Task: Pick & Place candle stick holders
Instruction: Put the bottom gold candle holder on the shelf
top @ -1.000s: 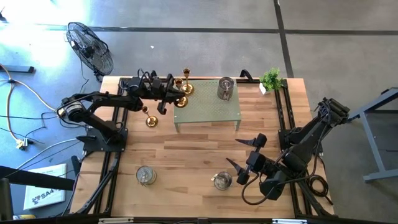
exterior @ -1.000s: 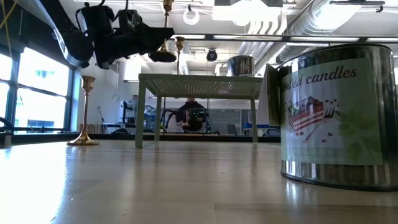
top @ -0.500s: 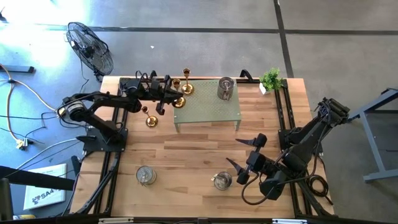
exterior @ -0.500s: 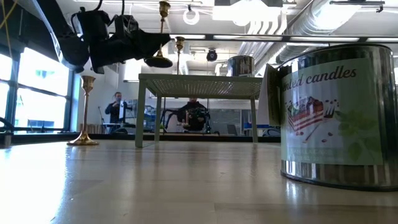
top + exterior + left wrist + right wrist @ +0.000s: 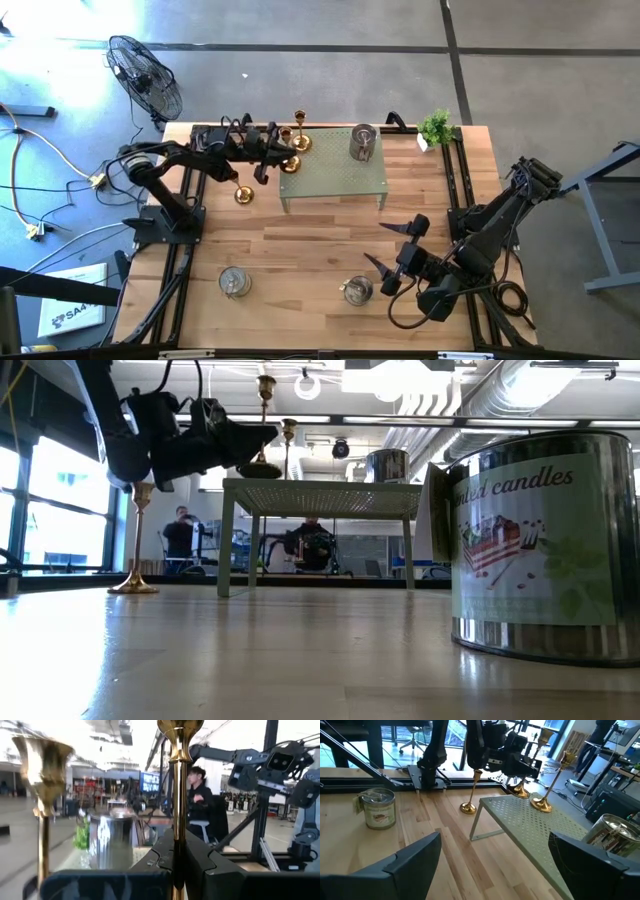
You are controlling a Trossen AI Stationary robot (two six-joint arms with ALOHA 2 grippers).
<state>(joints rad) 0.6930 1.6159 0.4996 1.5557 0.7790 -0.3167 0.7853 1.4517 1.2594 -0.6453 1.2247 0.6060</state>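
Near the upper left, the left gripper grips a brass holder seemingly just above the shelf's left edge, the right gripper gapes wide, and a tin reads "candles".

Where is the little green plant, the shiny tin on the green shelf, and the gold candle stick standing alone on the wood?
little green plant (image 5: 436, 127), high view, its leaves.
shiny tin (image 5: 363, 142), high view, its top.
gold candle stick (image 5: 243, 194), high view, its round base.
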